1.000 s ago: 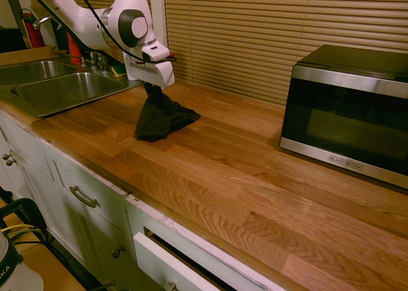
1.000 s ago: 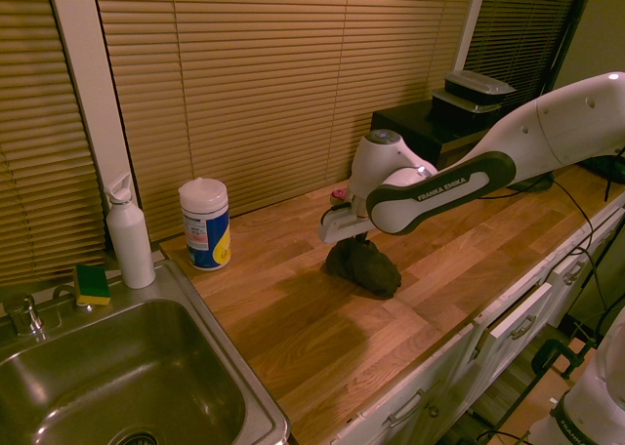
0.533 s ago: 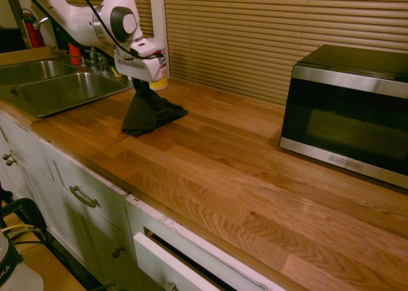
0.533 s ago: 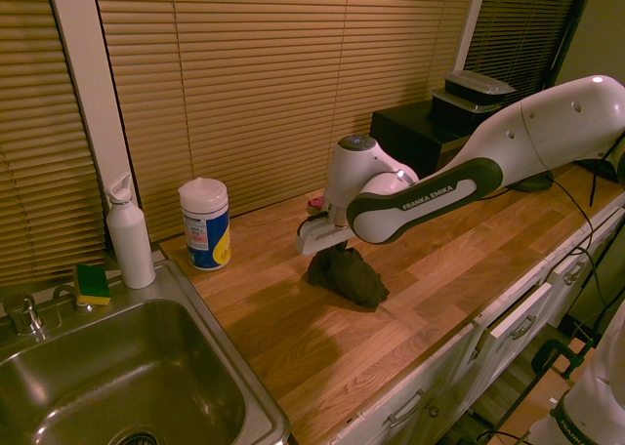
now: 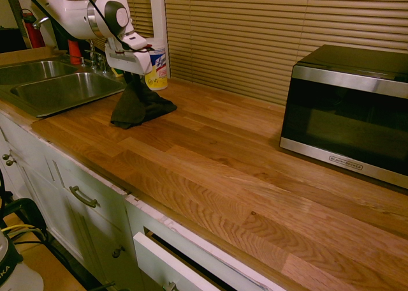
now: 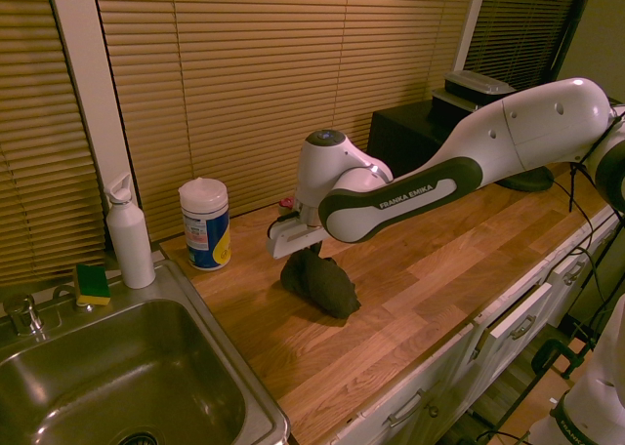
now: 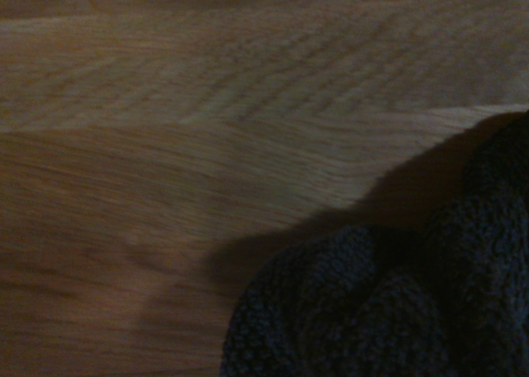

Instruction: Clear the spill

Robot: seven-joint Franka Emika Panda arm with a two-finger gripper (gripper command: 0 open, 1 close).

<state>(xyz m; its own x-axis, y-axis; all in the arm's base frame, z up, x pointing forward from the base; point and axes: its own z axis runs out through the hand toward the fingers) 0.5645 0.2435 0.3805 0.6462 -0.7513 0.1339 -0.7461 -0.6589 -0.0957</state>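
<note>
1. Pinching the dark cloth (image 6: 322, 283) in the gripper (image 6: 314, 249), down against the wooden counter (image 6: 410, 269).
2. Cannot see the spill; may lie beneath the cloth.
3. Could smear liquid by dragging soaked folds, or topple the wipes canister (image 6: 206, 230) by swinging wide.

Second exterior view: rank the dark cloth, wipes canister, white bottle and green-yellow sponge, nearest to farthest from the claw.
1. Dark cloth, directly beneath the claw
2. Wipes canister, beyond the sink's edge
3. White bottle, behind sink
4. Sponge, by faucet
</note>
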